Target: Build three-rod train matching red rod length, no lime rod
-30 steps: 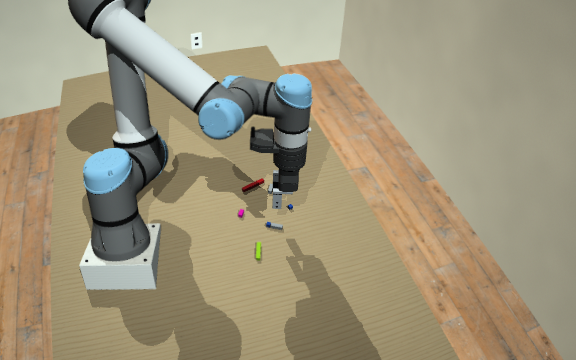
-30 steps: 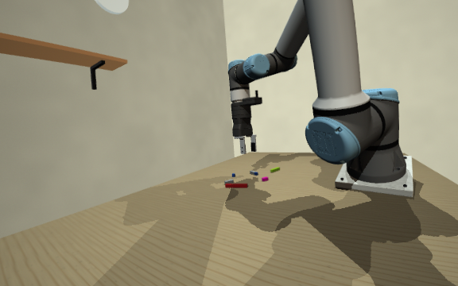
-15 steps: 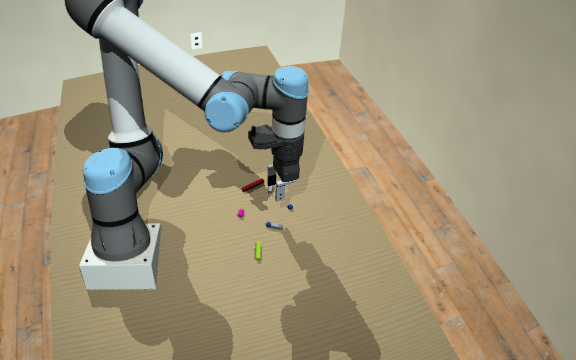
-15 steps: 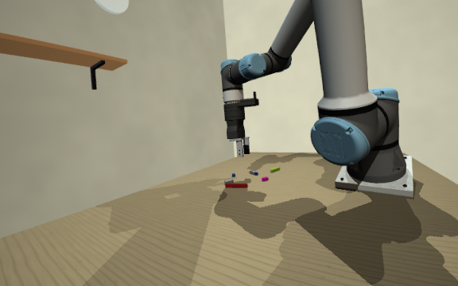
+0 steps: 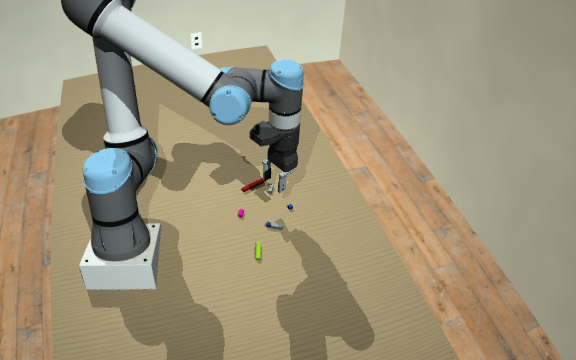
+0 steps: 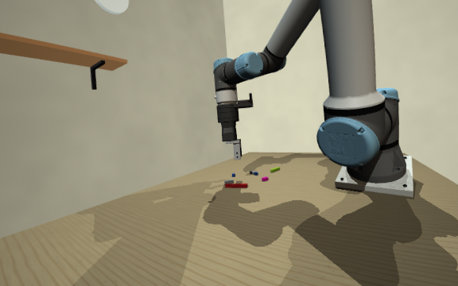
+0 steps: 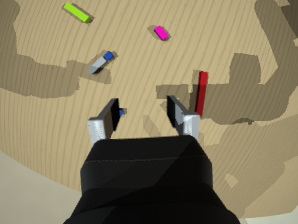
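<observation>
My gripper (image 5: 274, 185) (image 6: 237, 158) (image 7: 143, 106) is open, empty, above the table. A grey rod (image 5: 270, 188) (image 6: 229, 181) lies below it, beside the red rod (image 5: 252, 185) (image 6: 236, 185) (image 7: 202, 94); in the wrist view I cannot make this grey rod out. A lone blue rod (image 5: 290, 206) (image 6: 233, 175) (image 7: 121, 113) is partly hidden by a finger in the wrist view. Another blue rod (image 5: 268, 224) (image 6: 256, 173) (image 7: 108, 56) lies end to end with a second grey rod (image 5: 276, 226) (image 7: 98, 65), with no visible gap. A magenta rod (image 5: 241, 213) (image 6: 265, 179) (image 7: 161, 33) lies apart.
A lime rod (image 5: 258, 251) (image 6: 275, 169) (image 7: 77, 12) lies beyond the blue and grey pair, on the side away from the red rod. The arm's white base block (image 5: 120, 277) (image 6: 409, 175) stands on the table. Arm shadows cross the table around the rods.
</observation>
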Robot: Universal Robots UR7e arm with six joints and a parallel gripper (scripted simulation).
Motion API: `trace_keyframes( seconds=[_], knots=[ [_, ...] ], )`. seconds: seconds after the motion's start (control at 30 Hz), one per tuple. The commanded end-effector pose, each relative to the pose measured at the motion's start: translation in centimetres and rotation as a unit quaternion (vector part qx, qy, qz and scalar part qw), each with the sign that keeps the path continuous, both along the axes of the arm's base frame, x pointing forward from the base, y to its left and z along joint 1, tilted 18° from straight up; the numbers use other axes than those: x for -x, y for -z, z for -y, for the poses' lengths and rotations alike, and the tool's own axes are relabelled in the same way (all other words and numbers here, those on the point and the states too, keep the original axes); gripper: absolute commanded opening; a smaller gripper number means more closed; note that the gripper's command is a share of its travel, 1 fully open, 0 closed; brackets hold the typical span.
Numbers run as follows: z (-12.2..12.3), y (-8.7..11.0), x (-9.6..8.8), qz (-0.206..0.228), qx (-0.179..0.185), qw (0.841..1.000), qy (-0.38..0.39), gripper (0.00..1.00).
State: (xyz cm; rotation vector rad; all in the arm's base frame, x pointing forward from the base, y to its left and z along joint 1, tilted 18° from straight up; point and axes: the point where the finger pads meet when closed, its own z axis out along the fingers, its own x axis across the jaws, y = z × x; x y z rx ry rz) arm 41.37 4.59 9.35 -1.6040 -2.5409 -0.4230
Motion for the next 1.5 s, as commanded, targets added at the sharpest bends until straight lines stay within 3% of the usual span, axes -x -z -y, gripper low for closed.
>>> trace_keyframes(
  seconds=[0.0, 0.33, 0.6, 0.93, 0.97, 1.47],
  knots=[
    [-1.3, -0.5, -0.5, 0.028, 0.006, 0.996, -0.079, 1.0],
    [-3.2, -0.8, -0.7, 0.057, 0.011, 0.983, -0.176, 1.0],
    [-5.4, -1.2, -1.0, 0.09, 0.016, 0.955, -0.281, 1.0],
    [-5.9, -1.2, -0.9, 0.096, 0.017, 0.948, -0.304, 1.0],
    [-5.9, -1.2, -0.9, 0.096, 0.017, 0.948, -0.304, 0.54],
    [-5.8, -1.2, -1.0, 0.096, 0.017, 0.948, -0.303, 0.54]
  ],
)
